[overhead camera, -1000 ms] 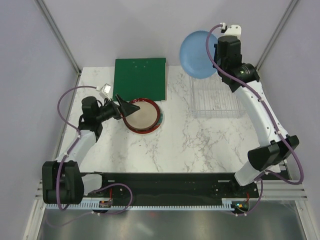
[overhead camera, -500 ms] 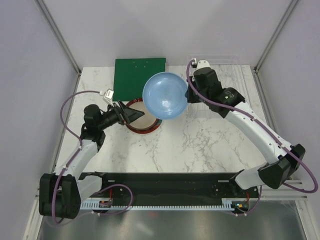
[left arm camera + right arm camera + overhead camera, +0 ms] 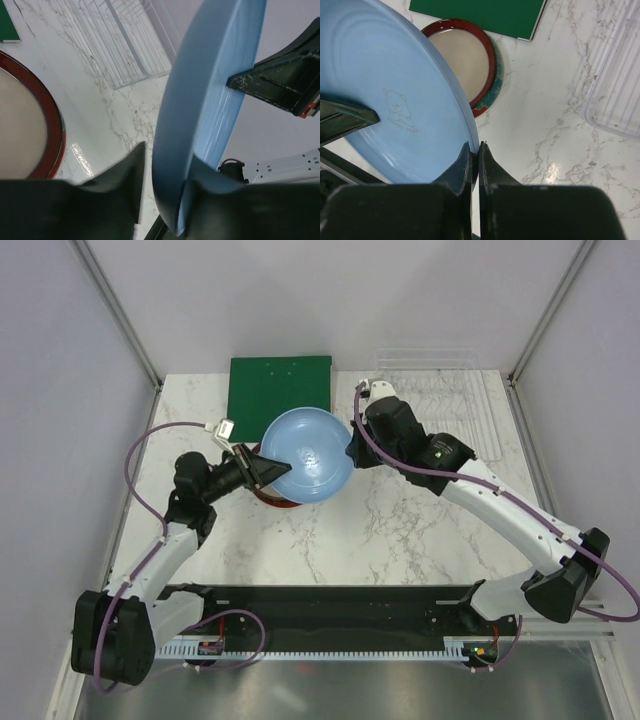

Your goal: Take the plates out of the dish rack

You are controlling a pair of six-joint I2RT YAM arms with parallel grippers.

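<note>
The right gripper (image 3: pixel 474 148) pinches the light blue plate (image 3: pixel 308 455) by its rim. The plate's opposite edge sits between the spread fingers of the left gripper (image 3: pixel 167 167), the nearer taker. The red-rimmed plate (image 3: pixel 465 55) lies beneath the left gripper.

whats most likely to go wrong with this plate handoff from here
1. The right gripper pinches the blue plate only at its thin rim, so the plate could slip or swing.
2. The left gripper straddles the opposite rim but does not look closed yet. If the right one releases early, the plate likely drops onto the red-rimmed plate below.
</note>
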